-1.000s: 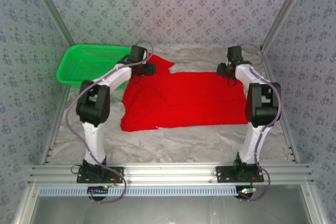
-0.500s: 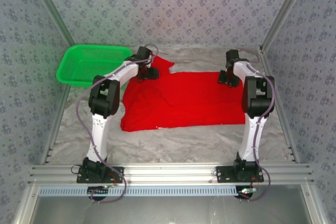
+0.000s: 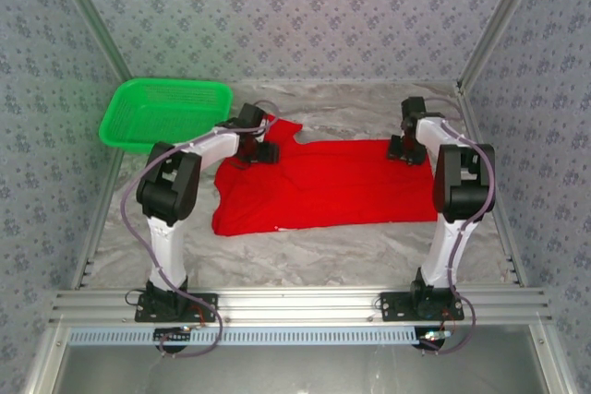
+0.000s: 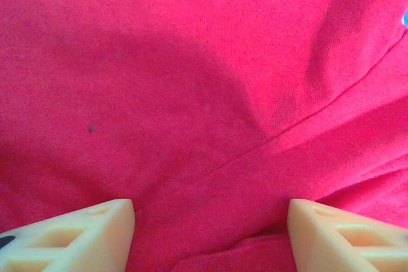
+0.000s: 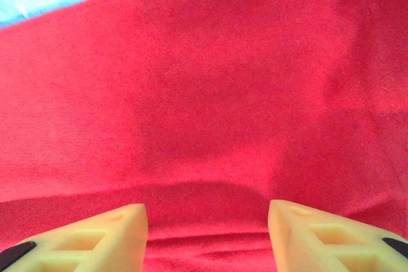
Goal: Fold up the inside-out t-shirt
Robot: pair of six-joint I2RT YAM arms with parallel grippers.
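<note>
The inside-out t-shirt (image 3: 323,186) lies spread across the middle of the desk (image 3: 323,251), plain red side up. The left gripper (image 3: 262,150) is at its far left corner and the right gripper (image 3: 404,149) at its far right edge. Both pairs of fingers stand wide apart, low over the cloth.

The inside-out t-shirt (image 3: 323,186) lies on the tabletop (image 3: 323,251), stretching from the left tool (image 3: 263,150) across to the right tool (image 3: 406,149) and nearward of both. Each tool sits over a far corner of the shirt, with cloth directly beneath it. A basket (image 3: 166,113) lies left of and just behind the left tool, off the shirt.
</note>
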